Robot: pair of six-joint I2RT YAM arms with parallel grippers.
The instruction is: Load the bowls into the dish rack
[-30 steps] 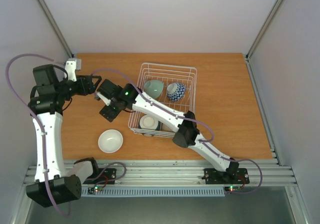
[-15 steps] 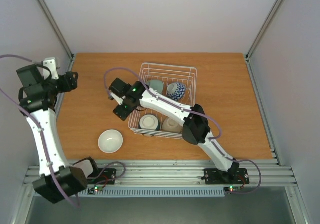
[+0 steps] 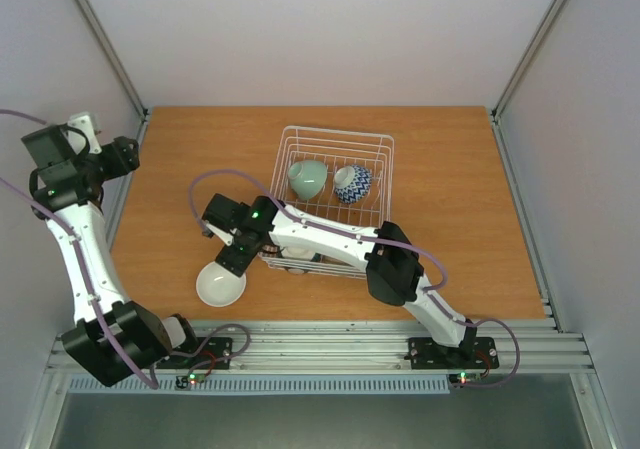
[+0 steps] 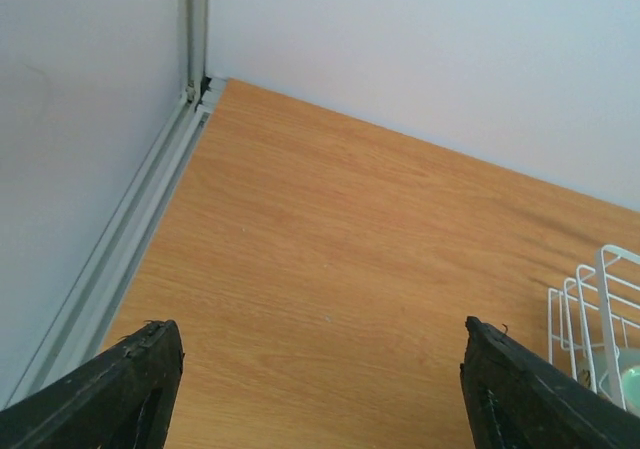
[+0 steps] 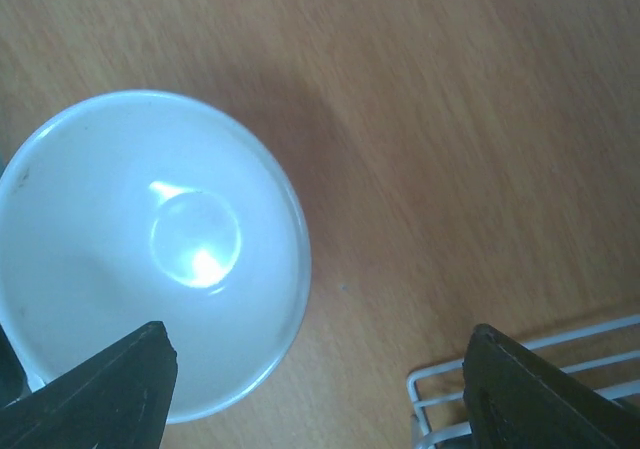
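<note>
A white bowl (image 3: 220, 285) sits upright on the wooden table, near-left of the white wire dish rack (image 3: 383, 159). The rack holds a pale green bowl (image 3: 308, 178) and a blue patterned bowl (image 3: 351, 183); its near part is hidden under my right arm. My right gripper (image 3: 233, 258) is open and empty, hovering over the white bowl's far right rim. In the right wrist view the gripper (image 5: 315, 339) has the bowl (image 5: 150, 259) at its left finger and the rack's corner (image 5: 520, 374) at its right. My left gripper (image 3: 130, 156) is open and empty, raised by the left wall.
The left wrist view shows my left gripper (image 4: 320, 334) over bare table, the wall rail (image 4: 130, 229) at left and the rack's edge (image 4: 600, 309) at right. Side walls and metal rails bound the table.
My right gripper moved from the rack's left side toward the near edge, over the white bowl. My left arm pulled back left to the wall.
</note>
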